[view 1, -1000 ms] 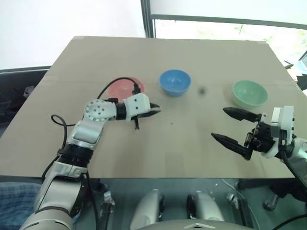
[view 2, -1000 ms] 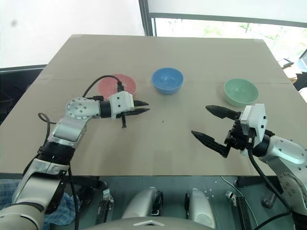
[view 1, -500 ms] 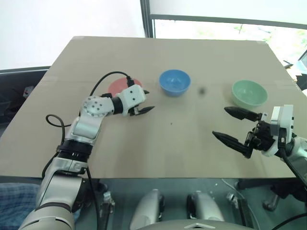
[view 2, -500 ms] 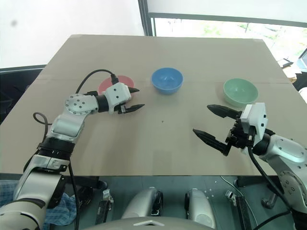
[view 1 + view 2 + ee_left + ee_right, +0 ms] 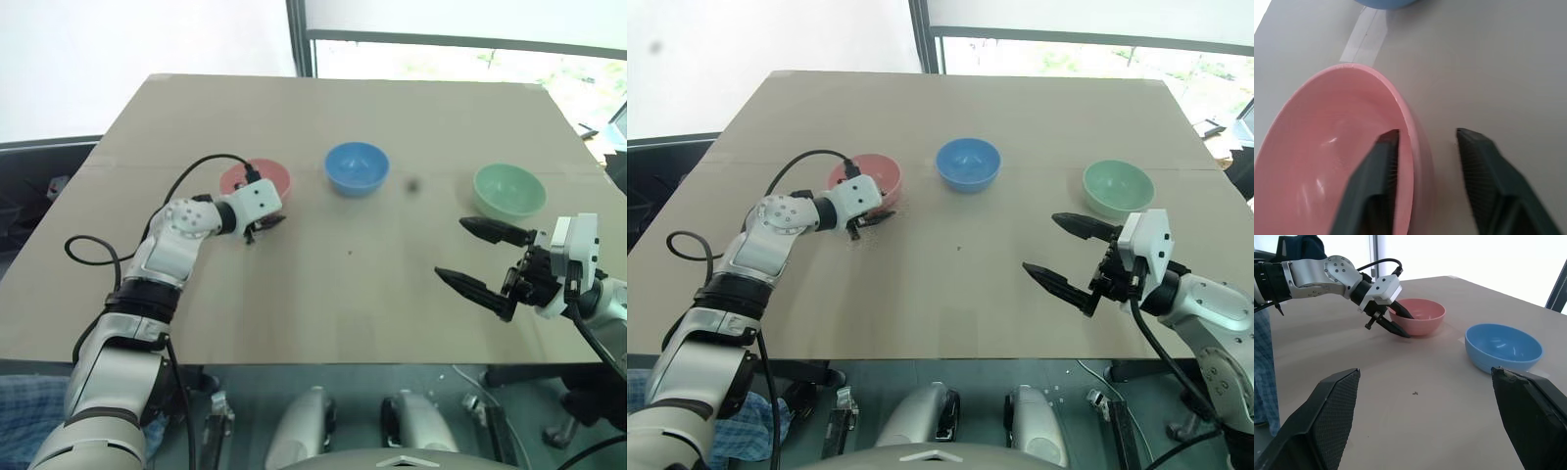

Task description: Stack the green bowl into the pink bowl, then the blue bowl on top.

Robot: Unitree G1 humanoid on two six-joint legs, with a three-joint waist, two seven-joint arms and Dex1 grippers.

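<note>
Nothing stacked yet; all three bowls sit apart in a row on the surface [image 5: 323, 294]. Pink bowl [image 5: 257, 178] on the robot's left, blue bowl [image 5: 357, 167] in the middle, green bowl [image 5: 509, 189] on the right, each empty. Left gripper [image 5: 1426, 161] straddles the pink bowl's near rim, one finger inside, one outside; gap remains, so jaws look not fully pinched on the wall. Right gripper [image 5: 480, 257] hovers just short of the green bowl, jaws spread wide, holding nothing. Left to do, as I judge: green into pink, then blue on top.
</note>
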